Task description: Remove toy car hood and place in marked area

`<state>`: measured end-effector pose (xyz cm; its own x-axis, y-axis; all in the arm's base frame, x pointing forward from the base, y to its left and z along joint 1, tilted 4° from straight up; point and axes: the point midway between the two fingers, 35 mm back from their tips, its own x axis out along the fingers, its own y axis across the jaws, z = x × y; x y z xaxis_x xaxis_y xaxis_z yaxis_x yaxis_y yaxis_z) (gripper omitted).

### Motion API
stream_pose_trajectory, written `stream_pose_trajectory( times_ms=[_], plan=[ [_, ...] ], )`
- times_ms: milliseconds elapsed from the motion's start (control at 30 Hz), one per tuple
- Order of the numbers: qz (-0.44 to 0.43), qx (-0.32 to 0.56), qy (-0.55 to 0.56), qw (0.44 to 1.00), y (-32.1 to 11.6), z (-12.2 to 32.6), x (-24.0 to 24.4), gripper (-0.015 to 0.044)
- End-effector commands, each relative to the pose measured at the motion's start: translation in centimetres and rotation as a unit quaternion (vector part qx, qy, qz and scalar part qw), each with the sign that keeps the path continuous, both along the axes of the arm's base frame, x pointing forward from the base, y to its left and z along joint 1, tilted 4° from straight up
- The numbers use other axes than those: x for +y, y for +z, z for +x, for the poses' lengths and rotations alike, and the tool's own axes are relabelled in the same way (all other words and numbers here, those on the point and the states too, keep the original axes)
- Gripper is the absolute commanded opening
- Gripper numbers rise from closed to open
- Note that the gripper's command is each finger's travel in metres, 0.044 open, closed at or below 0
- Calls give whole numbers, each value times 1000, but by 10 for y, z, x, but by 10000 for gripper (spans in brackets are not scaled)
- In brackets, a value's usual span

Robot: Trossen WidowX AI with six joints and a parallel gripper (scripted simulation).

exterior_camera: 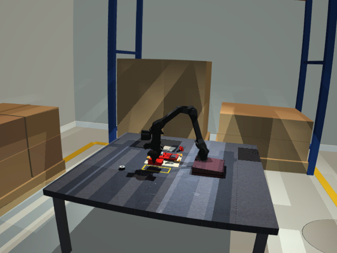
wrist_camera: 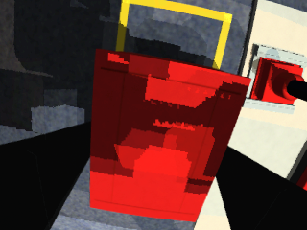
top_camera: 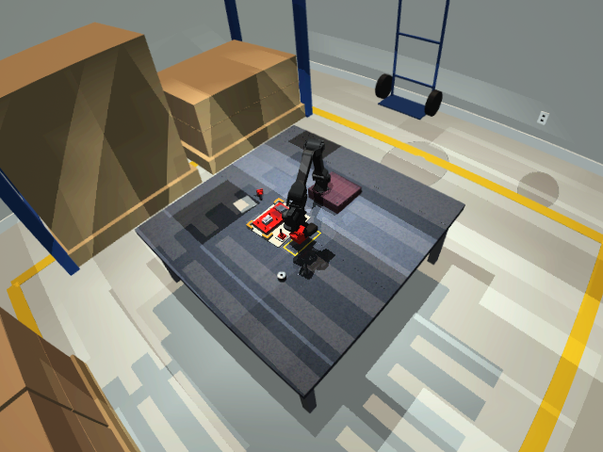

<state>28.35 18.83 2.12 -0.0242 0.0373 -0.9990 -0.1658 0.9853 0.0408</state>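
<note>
The red hood is off the car and held in the air, roughly level. My gripper is shut on it, with a black finger at each side. The marked area is a yellow outline on the table. The hood hides part of it in the wrist view and in the top view. In the exterior view the hood shows above and behind the outline. The red toy car lies beside it; the exact height is hard to tell.
A cream board adjoins the outline and bears a red part with a black rod. A small ring-shaped part, a pale pad and another small red part lie on the table.
</note>
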Motion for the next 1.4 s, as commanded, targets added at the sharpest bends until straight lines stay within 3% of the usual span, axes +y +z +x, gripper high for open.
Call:
stream_pose_trajectory(
  times_ms=[0, 1367],
  plan=[
    [0, 6, -1, 1000, -6, -4, -1, 0],
    [-1, 6, -1, 1000, -28, -6, -1, 0]
  ],
)
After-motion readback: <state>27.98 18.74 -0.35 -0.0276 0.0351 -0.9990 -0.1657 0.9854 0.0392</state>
